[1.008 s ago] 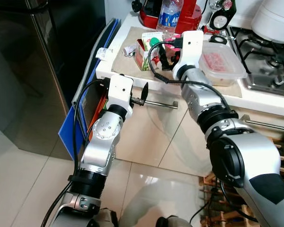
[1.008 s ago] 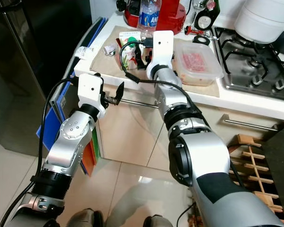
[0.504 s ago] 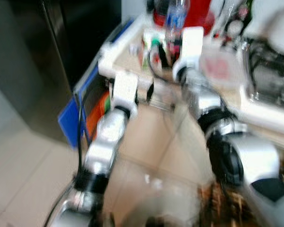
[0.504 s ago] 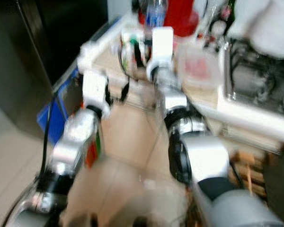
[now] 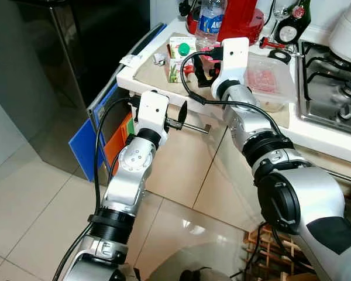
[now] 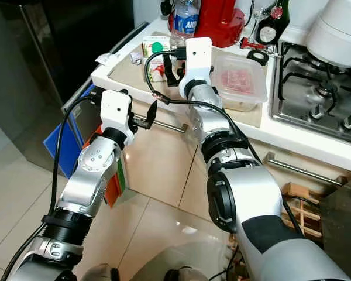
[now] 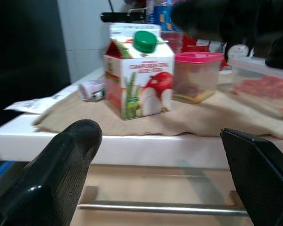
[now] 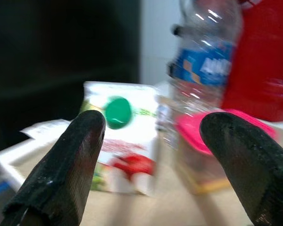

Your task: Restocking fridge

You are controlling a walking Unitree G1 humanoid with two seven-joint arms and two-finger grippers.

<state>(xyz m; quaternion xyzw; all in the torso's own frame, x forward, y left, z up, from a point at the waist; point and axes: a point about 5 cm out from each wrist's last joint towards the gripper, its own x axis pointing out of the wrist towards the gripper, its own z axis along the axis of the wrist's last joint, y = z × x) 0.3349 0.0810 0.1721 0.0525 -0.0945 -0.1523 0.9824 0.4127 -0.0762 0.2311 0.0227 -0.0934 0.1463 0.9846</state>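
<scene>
Currently right gripper is hovering over the table at upper centre of the frame, fingers spread wide and holding nothing. Juice carton, green cap on top, is standing upright on the beige mat at the table's near-left corner, just beside a small pink-lidded tub. Water bottle is standing right behind those two, red appliance behind that. Clear container of meat is sitting to the right of the gripper, stove at far right of the frame.

Left gripper is hanging lower, in front of the drawer face just by the steel handle, fingers wide, empty. Dark fridge is filling the upper left, door looks closed.

Judging: carton is the likely pick, grasp not started.

Risks:
- carton, tub and bottle are crowding each other, so a wide approach could be clipping the bottle or tub and tipping them
- carton is sitting near the table edge, so a shove from the side could be pushing it off
- squeezing a soft carton too hard could be denting it or popping the cap
- left fingers are close to the handle, so raising that arm could be snagging it
- fridge needs opening first, and carrying the carton would leave just one gripper free
</scene>
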